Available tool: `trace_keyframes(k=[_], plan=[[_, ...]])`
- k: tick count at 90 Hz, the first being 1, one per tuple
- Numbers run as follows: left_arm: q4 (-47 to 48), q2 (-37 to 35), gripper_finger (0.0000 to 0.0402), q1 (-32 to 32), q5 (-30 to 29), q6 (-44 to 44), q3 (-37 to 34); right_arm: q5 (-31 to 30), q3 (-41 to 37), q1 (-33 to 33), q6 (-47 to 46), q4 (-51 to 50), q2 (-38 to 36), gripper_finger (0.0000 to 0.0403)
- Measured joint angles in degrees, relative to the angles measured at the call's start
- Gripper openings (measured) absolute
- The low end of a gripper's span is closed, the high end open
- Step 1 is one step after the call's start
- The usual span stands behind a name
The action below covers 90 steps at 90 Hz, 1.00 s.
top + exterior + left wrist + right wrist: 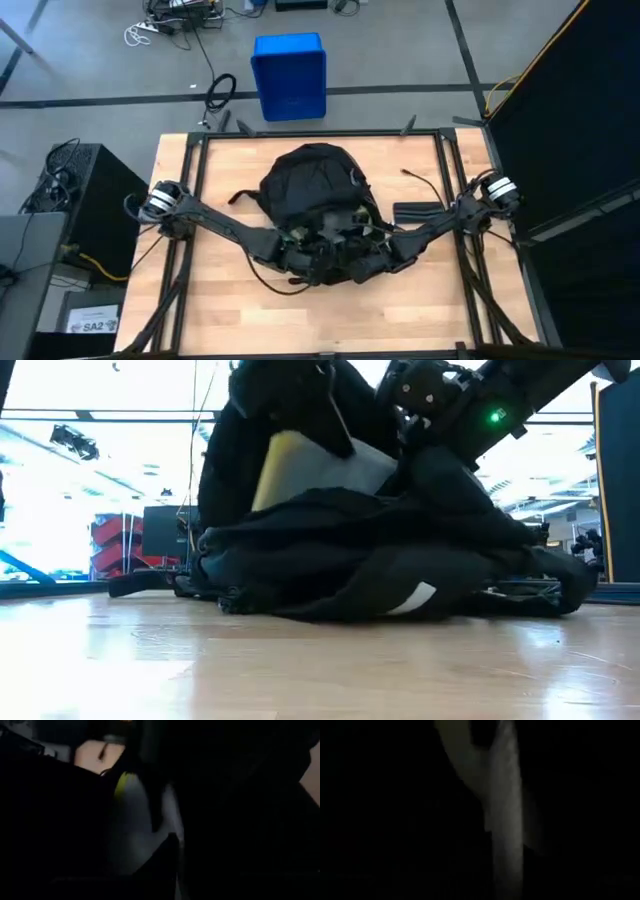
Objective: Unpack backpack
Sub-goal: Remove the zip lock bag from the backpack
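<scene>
The black backpack [315,190] lies flat on the wooden table [220,300], its rounded top toward the far edge. A white stripe [415,598] shows on its side. Both arms meet at its near, open end. My left gripper [308,256] and my right gripper [368,256] are sunk among the dark folds there. A pale flat thing [310,470] stands tilted out of the opening, with a dark part of an arm across its upper edge. The same pale thing shows in the left wrist view [132,820], with a yellow-green edge, and in the right wrist view [505,820]. Both wrist views are otherwise dark.
A small flat black object [415,212] and a thin cable [418,180] lie on the table to the right of the backpack. A blue bin [290,75] stands on the floor beyond the far edge. A black box [85,200] stands left of the table.
</scene>
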<state>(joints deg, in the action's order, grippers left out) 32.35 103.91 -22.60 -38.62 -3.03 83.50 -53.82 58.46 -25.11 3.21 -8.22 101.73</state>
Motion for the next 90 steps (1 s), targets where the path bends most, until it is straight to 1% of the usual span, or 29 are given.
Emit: trace_keyframes(k=[11, 23, 44, 58, 73, 83, 90], plan=[[0.0, -2.4, 0.0000, -0.3, -0.8, 0.5, 0.0, -3.5, 1.8, -1.5, 2.6, -0.3, -0.6, 0.0000], [-0.5, -2.9, 0.0003, -0.4, -1.1, 0.3, 0.0, -4.7, 5.0, -2.5, 5.4, -0.7, -1.1, 0.0000], [-0.8, -4.8, 0.0032, -0.4, -1.9, 0.1, 0.0, -6.5, 10.4, -3.3, 11.1, -2.1, -1.5, 0.0000], [-0.1, -7.1, 0.0048, -0.5, -2.1, 0.2, 0.0, -6.9, 12.0, -3.3, 11.4, -3.0, -1.7, 0.0000], [1.7, -8.4, 0.0051, -1.1, -2.1, 0.3, 0.0, -6.4, 12.0, -3.3, 10.1, -4.3, -1.7, 0.0000], [3.9, -10.7, 0.0051, -2.2, -5.1, 0.5, 0.0, -6.3, 12.0, -3.3, 9.7, -4.8, -1.7, 0.0000], [3.9, -13.0, 0.0051, -3.3, -6.5, 0.6, 0.0, -5.0, 12.0, -3.3, 9.6, -5.3, -1.7, 0.0000]])
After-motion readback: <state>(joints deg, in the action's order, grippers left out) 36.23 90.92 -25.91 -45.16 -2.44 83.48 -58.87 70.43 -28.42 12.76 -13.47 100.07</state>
